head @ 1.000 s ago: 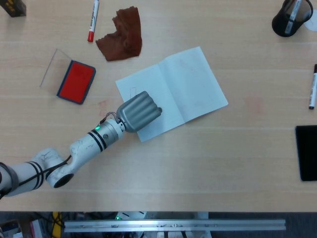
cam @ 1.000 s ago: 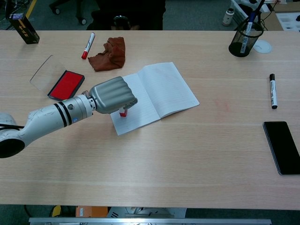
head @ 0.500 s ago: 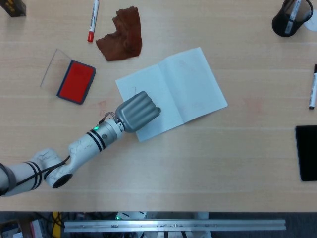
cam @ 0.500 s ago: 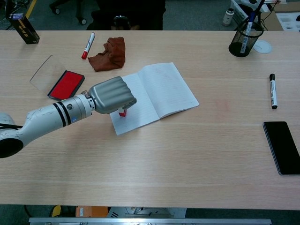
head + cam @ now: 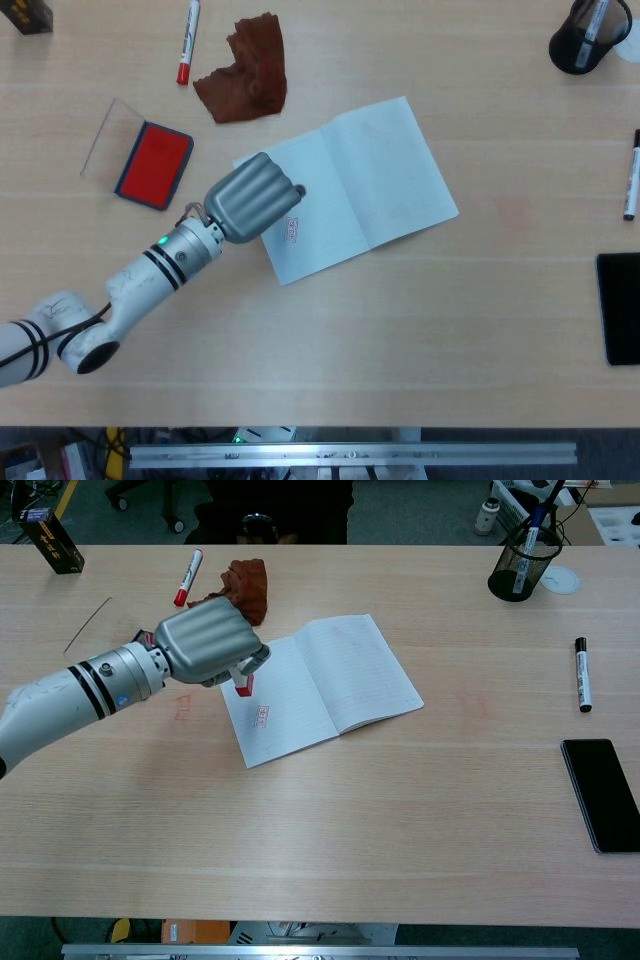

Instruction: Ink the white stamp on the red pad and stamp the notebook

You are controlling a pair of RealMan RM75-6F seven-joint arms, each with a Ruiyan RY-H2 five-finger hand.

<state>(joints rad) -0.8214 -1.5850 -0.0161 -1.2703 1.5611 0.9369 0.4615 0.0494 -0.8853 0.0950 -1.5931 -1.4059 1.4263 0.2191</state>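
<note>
My left hand [image 5: 250, 198] [image 5: 205, 645] grips the white stamp [image 5: 242, 683], whose red-edged base pokes out below the fingers, lifted above the left page of the open notebook [image 5: 370, 180] [image 5: 340, 675]. The hand hides the stamp in the head view. A small red stamped mark [image 5: 291, 231] [image 5: 262, 716] shows on the left page. The red ink pad [image 5: 154, 164] lies open to the left of the notebook, with its clear lid [image 5: 103, 136] beside it; in the chest view my arm covers the pad. My right hand is out of both views.
A brown cloth [image 5: 245, 70] and a red marker [image 5: 187, 40] lie behind the notebook. At the right are a black pen cup [image 5: 585, 38], a black marker [image 5: 631, 175] and a black phone [image 5: 618, 306]. A dark box [image 5: 50, 538] stands at the far left corner.
My left hand has risen off the notebook and moved back and left with the stamp. A red mark now shows on the page where the stamp stood.
</note>
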